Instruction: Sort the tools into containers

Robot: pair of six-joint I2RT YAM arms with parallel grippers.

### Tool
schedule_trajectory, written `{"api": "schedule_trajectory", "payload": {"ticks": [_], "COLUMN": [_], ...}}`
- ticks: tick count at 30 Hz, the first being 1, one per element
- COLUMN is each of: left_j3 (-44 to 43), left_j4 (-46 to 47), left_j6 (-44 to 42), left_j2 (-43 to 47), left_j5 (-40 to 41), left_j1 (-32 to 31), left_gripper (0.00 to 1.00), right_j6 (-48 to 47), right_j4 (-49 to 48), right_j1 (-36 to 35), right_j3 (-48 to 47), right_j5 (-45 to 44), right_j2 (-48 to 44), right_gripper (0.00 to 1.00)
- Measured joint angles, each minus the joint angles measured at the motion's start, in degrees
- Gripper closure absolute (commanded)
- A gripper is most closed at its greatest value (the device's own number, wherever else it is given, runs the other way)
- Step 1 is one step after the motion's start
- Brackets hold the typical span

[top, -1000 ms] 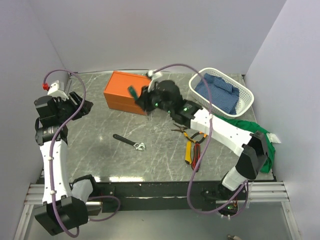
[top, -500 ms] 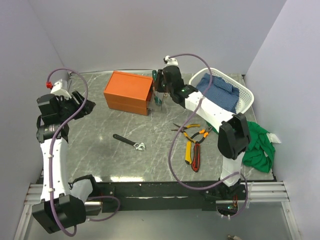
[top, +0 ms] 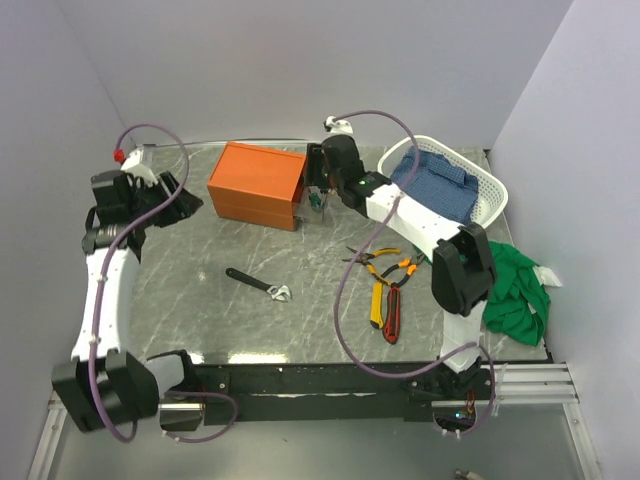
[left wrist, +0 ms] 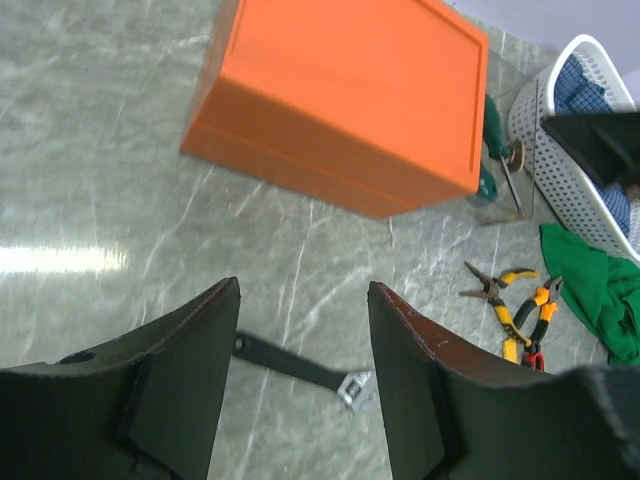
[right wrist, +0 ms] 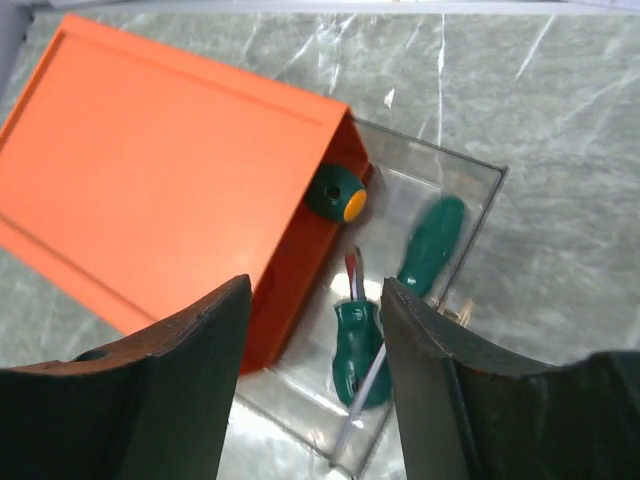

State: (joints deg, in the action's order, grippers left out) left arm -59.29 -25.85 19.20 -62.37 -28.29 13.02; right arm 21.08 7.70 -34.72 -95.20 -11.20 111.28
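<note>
My right gripper stands open above a clear plastic container that sits against the right end of the orange box. Three green-handled screwdrivers lie in the clear container: one blurred, one between my fingers, one against the box. In the top view the right gripper hangs by the box. The left gripper is open and empty, high over the left side of the table. The wrench, pliers and two utility knives lie on the table.
A white basket holding a blue cloth stands at the back right. A green cloth lies at the right edge. The left gripper hovers left of the orange box. Walls close in on three sides.
The right gripper carried a green screwdriver from over the orange box to the clear container and opened, letting it drop in. The left arm swung slightly towards the box.
</note>
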Motion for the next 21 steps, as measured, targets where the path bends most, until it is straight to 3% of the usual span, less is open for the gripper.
{"api": "schedule_trajectory", "payload": {"ticks": [7, 9, 11, 12, 15, 21], "left_j3": [-10.3, -13.9, -17.4, -19.3, -23.6, -25.1], "left_j4": [3.4, 3.6, 3.7, 3.5, 3.7, 5.2], "left_j6": [-0.2, -1.6, -3.7, -5.4, -9.1, -9.4], "left_j2": [-14.3, -18.1, -21.2, -22.7, -26.8, -32.5], "left_j5": [0.3, 0.6, 0.6, 0.3, -1.2, -4.8], "left_j1": [-2.1, -2.1, -2.1, -2.1, -2.1, -2.1], "left_gripper": [0.46, 0.75, 0.97, 0.99, 0.99, 0.99], "right_j6": [-4.4, -5.5, -6.1, -6.3, -6.7, -6.0], "right_j4": [-0.4, -1.1, -1.8, -2.2, -2.6, -2.3], "right_j1": [1.6, 4.0, 6.8, 8.9, 14.6, 20.5], "right_j3": [7.6, 9.2, 10.1, 10.6, 12.1, 12.3], "right_j5": [4.0, 6.1, 7.7, 8.7, 13.1, 21.3], "right_j2": [-11.9, -15.0, -16.2, -16.3, -14.8, -7.7], "right_gripper": [0.36, 0.37, 0.48, 0.64, 0.99, 1.00]}}
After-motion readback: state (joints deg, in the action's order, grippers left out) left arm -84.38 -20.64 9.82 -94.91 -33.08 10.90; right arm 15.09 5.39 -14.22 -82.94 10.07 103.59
